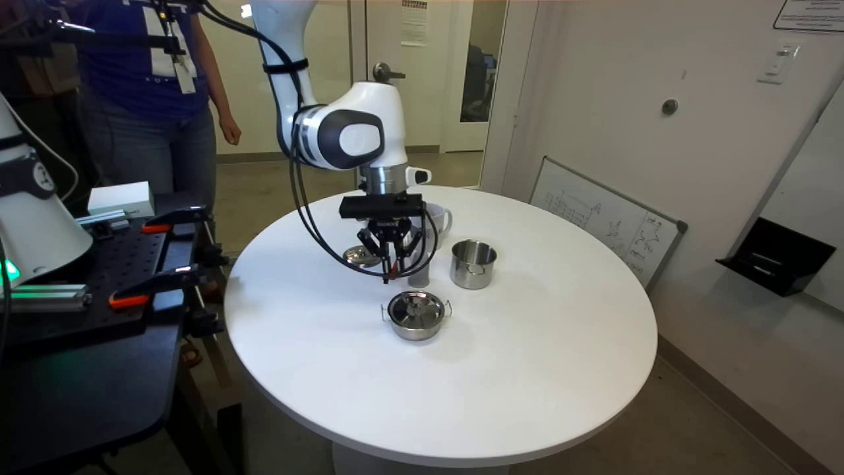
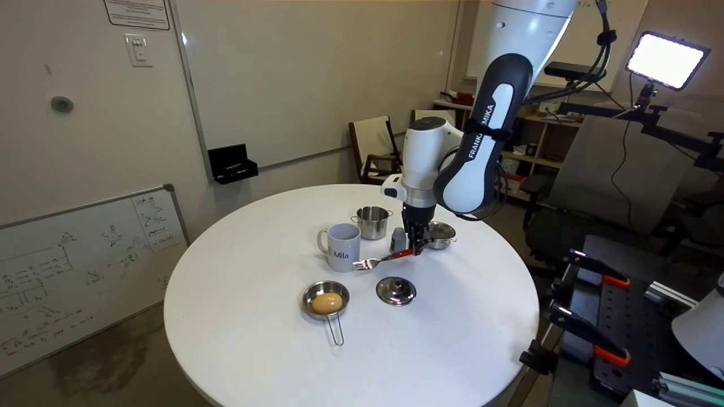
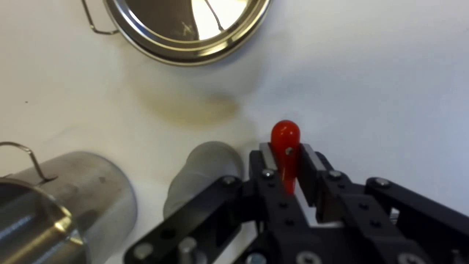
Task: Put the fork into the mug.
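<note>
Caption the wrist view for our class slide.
Gripper holding the fork by its red handle over the table, steel pot nearby.

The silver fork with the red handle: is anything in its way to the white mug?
No, nothing visible stands between the silver, red-handled fork and the white cylindrical mug. The small grey upright object stands close beside the gripper, off to one side, so it might get bumped.

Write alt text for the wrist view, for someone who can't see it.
The pincer grips a red-handled fork over a white table, with only the fork's handle showing. Left of it in the picture are a small grey object and, farther left, a steel cup. A shiny steel pot is cut off by the top edge.
</note>
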Controlling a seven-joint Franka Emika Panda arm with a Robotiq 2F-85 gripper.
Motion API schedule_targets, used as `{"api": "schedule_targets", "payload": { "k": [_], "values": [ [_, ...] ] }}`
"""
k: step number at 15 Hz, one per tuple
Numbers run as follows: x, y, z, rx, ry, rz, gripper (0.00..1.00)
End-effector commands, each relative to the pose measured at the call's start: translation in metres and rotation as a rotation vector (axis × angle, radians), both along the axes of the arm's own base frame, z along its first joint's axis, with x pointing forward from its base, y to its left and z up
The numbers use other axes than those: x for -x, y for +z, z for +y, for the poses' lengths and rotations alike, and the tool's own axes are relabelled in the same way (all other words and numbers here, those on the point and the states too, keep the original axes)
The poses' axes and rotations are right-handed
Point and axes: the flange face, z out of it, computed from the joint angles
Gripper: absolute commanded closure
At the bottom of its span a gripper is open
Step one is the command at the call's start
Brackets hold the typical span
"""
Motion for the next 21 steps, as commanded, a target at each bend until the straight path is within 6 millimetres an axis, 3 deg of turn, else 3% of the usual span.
{"api": "schedule_targets", "payload": {
  "k": [1,10,16,21],
  "values": [
    [0.004,0.028,-0.001,0.075,0.038,0.027,0.95],
    [0.004,0.095,-0.004,0.090,0.113,0.006,0.95],
    [-0.020,0.148,-0.001,0.146,0.131,-0.042,0.95],
    [-0.043,0.171,0.020,0.235,0.189,-0.049,0.95]
  ]
}}
